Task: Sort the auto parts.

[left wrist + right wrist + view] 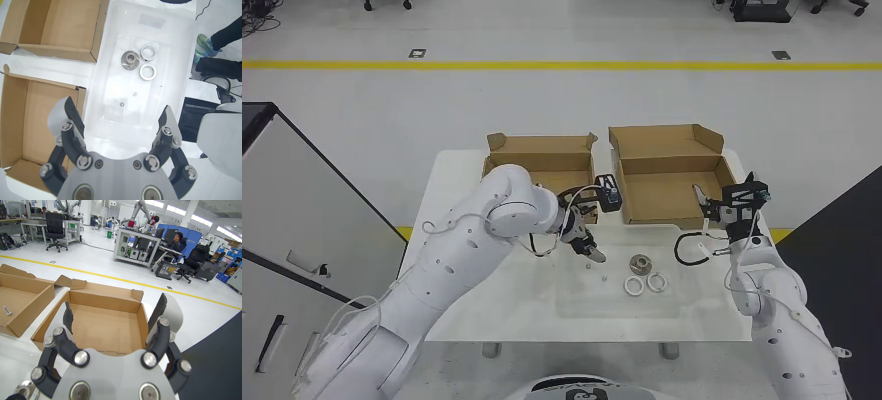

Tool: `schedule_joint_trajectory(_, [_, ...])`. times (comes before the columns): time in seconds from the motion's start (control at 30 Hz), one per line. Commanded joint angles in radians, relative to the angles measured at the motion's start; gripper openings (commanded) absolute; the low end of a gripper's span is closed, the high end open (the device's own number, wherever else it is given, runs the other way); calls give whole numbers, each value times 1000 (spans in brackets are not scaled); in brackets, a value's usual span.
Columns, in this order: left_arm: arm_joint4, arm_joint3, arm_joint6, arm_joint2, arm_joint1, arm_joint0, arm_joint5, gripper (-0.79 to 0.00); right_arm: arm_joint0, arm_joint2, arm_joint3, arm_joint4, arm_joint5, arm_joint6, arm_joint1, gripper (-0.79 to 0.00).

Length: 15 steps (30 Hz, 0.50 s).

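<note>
Steel, I judge: flange (130, 60) and two rings (148, 50) in the tray (113, 28), dense, rigid, slick; pinch across rims. Seen from above, left gripper (588, 253) at flange's 9 o'clock, jaws apart; right gripper (115, 306) likewise apart, empty.

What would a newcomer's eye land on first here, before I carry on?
Probably the metal parts in the clear tray: a flanged hub beside two rings, with the left gripper poised above one end, jaws wide open. Next, the two open cardboard boxes beyond it, with the right gripper facing one, jaws open.
</note>
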Motion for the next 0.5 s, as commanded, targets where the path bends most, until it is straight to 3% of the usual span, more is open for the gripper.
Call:
schedule_joint_trajectory(0.0, [0, -1, 4, 2, 0, 2, 2, 0, 0, 0, 0, 0, 0, 0, 0, 0])
schedule_joint_trajectory(0.17, [29, -31, -70, 88, -16, -32, 89, 0, 0, 0, 0, 0, 0, 0, 0, 0])
schedule_joint_trajectory(0.47, [34, 2, -170, 266, -82, -160, 256, 0, 0, 0, 0, 0, 0, 0, 0, 0])
